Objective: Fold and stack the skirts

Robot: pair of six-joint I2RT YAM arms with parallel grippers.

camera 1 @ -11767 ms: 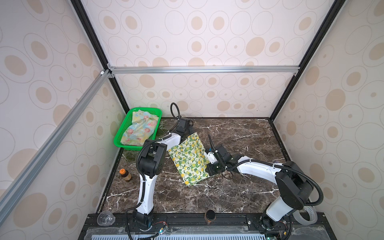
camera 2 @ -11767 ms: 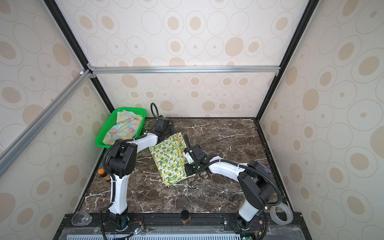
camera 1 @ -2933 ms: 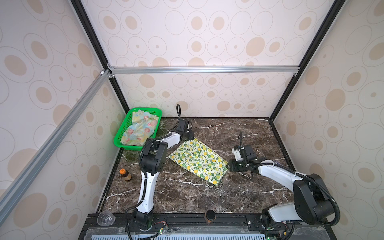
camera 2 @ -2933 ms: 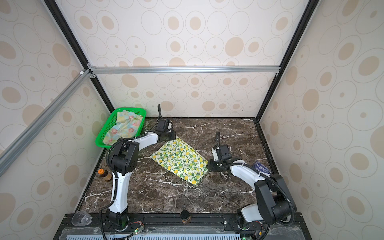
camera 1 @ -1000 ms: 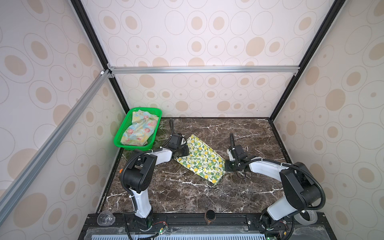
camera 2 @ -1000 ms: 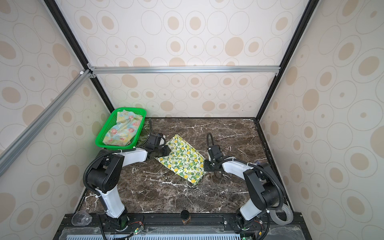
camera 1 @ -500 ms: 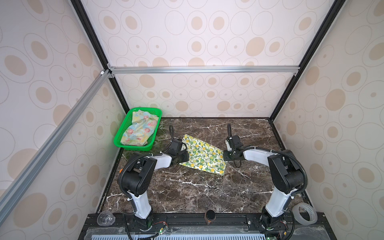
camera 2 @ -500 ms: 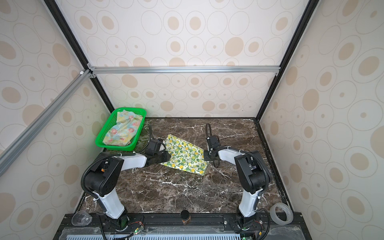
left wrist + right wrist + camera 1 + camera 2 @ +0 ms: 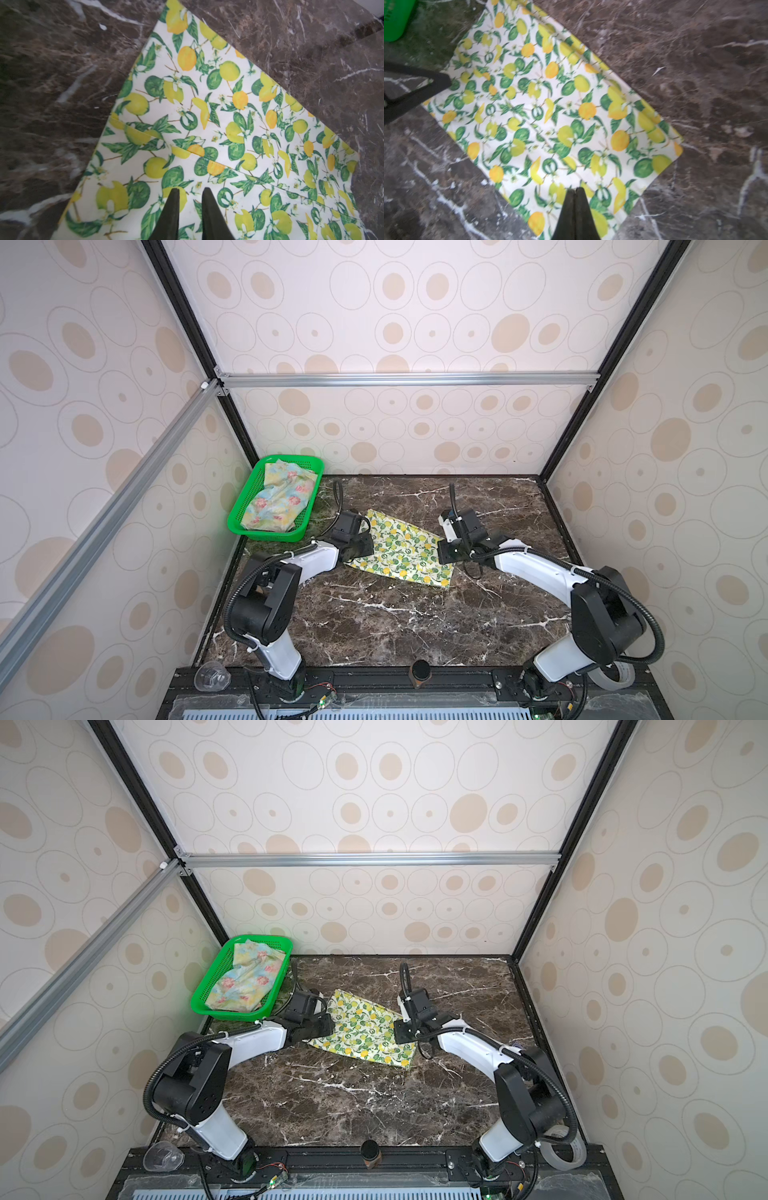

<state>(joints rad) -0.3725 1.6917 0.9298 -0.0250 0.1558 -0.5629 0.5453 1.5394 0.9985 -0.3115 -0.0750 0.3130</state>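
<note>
Both top views are bright and sharp, with soft, even light and faint shadows. The wrist views look blurry near the edges, mostly on the dark desk (image 9: 41, 83).

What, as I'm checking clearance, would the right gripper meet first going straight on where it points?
Probably the cream cloth skirt with yellow lemons and green leaves: the shut right gripper points at it near one edge, though its height above is unclear.

tabletop (image 9: 395, 622): brown marble look, white veins, polished
lemon skirt (image 9: 401, 551): thin printed cloth, matt, smooth
flowered skirt (image 9: 280, 499): soft cloth, matt, rumpled
basket (image 9: 270, 534): green plastic mesh, slightly glossy
frame bar (image 9: 407, 379): bare metal, satin
</note>
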